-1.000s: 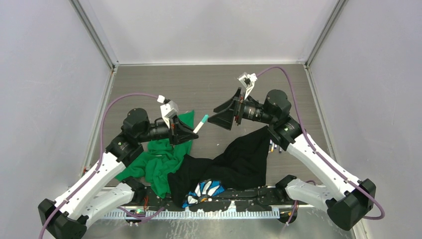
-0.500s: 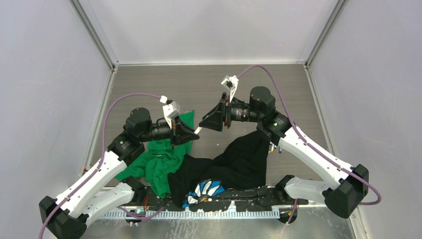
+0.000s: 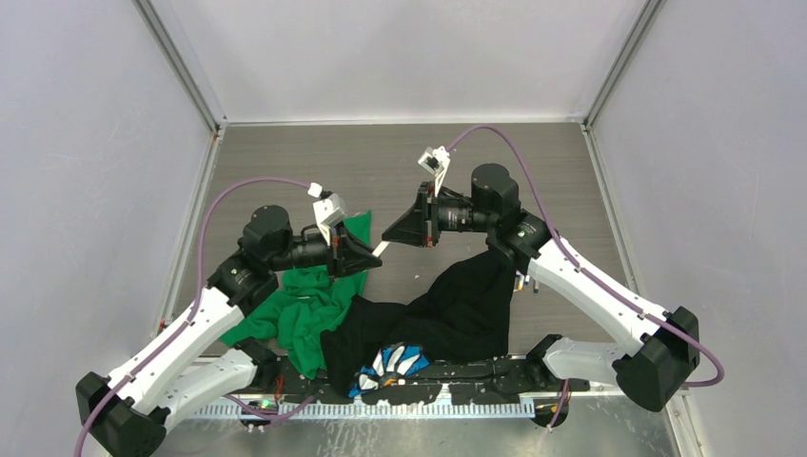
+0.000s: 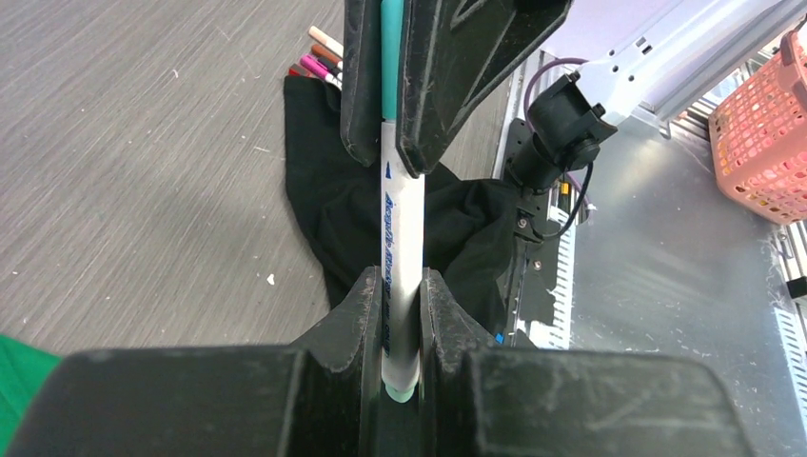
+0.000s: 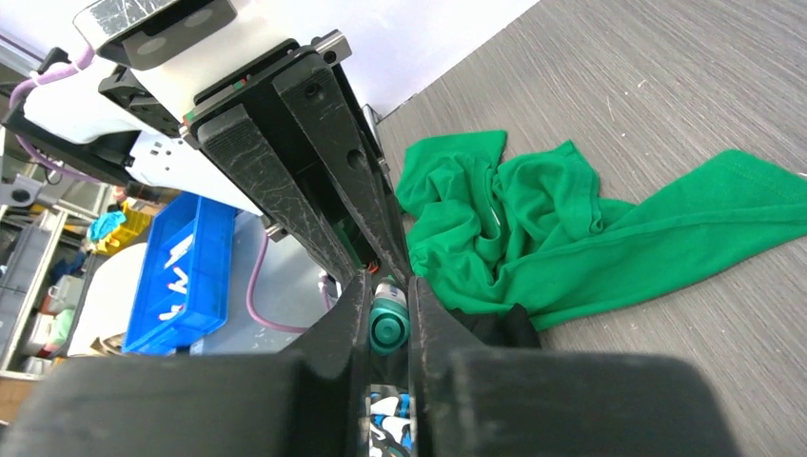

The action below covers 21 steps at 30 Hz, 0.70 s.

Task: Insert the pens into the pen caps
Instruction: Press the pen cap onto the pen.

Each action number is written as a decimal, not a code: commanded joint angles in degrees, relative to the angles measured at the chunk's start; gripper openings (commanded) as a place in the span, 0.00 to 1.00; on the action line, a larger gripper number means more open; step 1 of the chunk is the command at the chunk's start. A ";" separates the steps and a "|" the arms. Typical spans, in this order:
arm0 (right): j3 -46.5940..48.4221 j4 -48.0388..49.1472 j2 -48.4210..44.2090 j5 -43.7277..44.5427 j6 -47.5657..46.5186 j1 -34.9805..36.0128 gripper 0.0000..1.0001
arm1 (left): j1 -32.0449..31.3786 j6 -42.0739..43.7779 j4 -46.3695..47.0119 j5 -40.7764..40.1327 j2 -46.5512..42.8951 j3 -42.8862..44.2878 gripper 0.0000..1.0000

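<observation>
Between left gripper [image 4: 395, 286] fingers, white marker pen [image 4: 400, 219] sat pinched; right gripper [image 5: 387, 284] clamped its teal cap [image 5: 388, 322]; seating step, likely needed straight axial push.

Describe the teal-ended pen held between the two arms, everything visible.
The pen is slim, with a white plastic-looking barrel, blue lettering and teal at both ends. The left tool clamps its rear; the right tool is closed on its teal front end, so it bridges them, off the table. Nothing else touches it.
</observation>
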 commanded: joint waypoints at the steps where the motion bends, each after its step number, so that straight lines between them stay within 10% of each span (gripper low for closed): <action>1: 1.44 3.16 -0.38 -0.82 -0.43 0.35 0.01 | -0.26 -0.49 2.39 -0.59 0.31 1.88 0.19; 5: 0.24 6.75 -0.10 -3.47 1.13 0.33 0.01 | -0.25 -3.46 3.45 -0.54 2.60 2.75 0.56; 21: -0.75 8.08 0.27 -7.66 2.00 1.03 0.01 | -0.26 -12.03 11.14 0.59 5.48 3.27 0.68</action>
